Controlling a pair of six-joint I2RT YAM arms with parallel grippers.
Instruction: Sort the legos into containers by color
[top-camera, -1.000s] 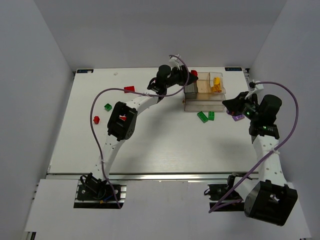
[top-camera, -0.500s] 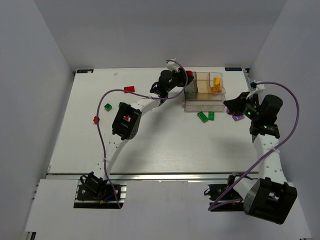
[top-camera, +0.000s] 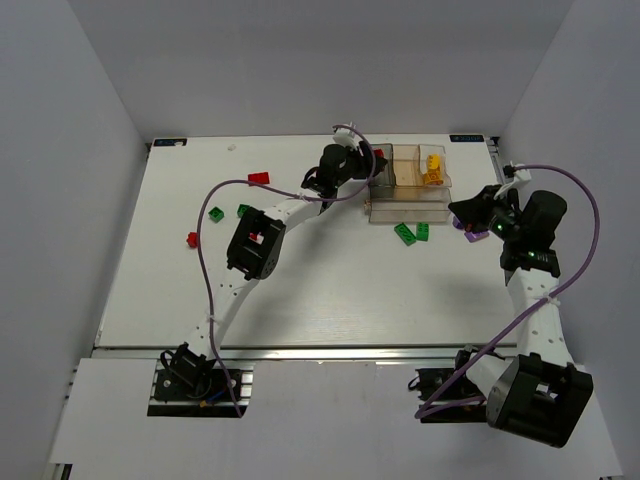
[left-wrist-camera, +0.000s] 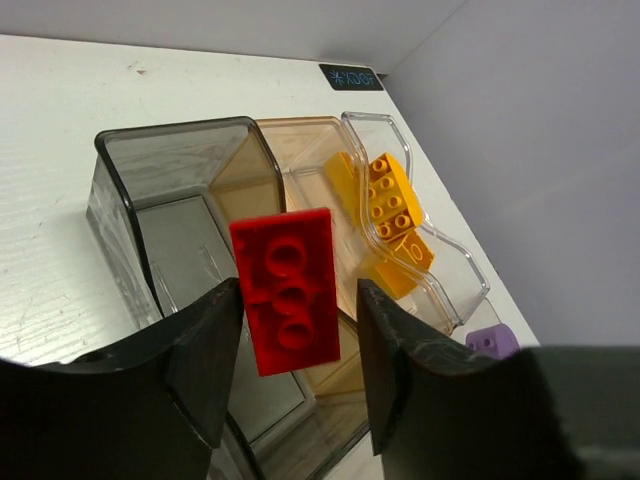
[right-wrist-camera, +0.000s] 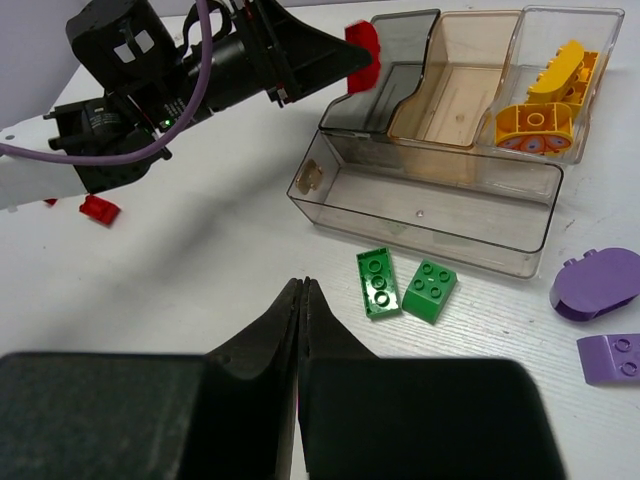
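Since a second ago the left gripper (left-wrist-camera: 297, 310) has edged slightly toward the desk's left side over the bins, its jaws have eased apart, and its purple cable (top-camera: 205, 215) has swung in over the left half of the desk. The red brick (left-wrist-camera: 288, 290) sits tilted between those jaws above the grey bin (left-wrist-camera: 130, 200). A gap shows between the brick and the right-hand finger, so it looks let go rather than clamped.

The grey bin, the amber bin (left-wrist-camera: 300, 150) and the front tray (right-wrist-camera: 430, 215) look empty. The clear bin (left-wrist-camera: 455, 275) holds the yellow bricks (left-wrist-camera: 385, 200). So yellow looks sorted and red is only starting.

Three more red bricks lie on the desk, one (top-camera: 259, 179) near the far edge, one (top-camera: 191, 238) toward the left edge and one beside the left arm. Two green bricks (right-wrist-camera: 378, 283) (right-wrist-camera: 430, 290) sit just in front of the tray, and two more (top-camera: 243, 210) (top-camera: 215, 213) lie on the left half. Two purple pieces (right-wrist-camera: 595, 285) (right-wrist-camera: 612, 355) rest near the right edge. Most of the sorting looks undone.

The right gripper (right-wrist-camera: 300, 300) hangs near the purple pieces with its fingers pressed together, holding nothing.

The desk (top-camera: 330, 290) is white and matte, and the organizer stands toward its far right corner. Plain pale grey walls (top-camera: 80, 100) close it in on the left, right and far sides.
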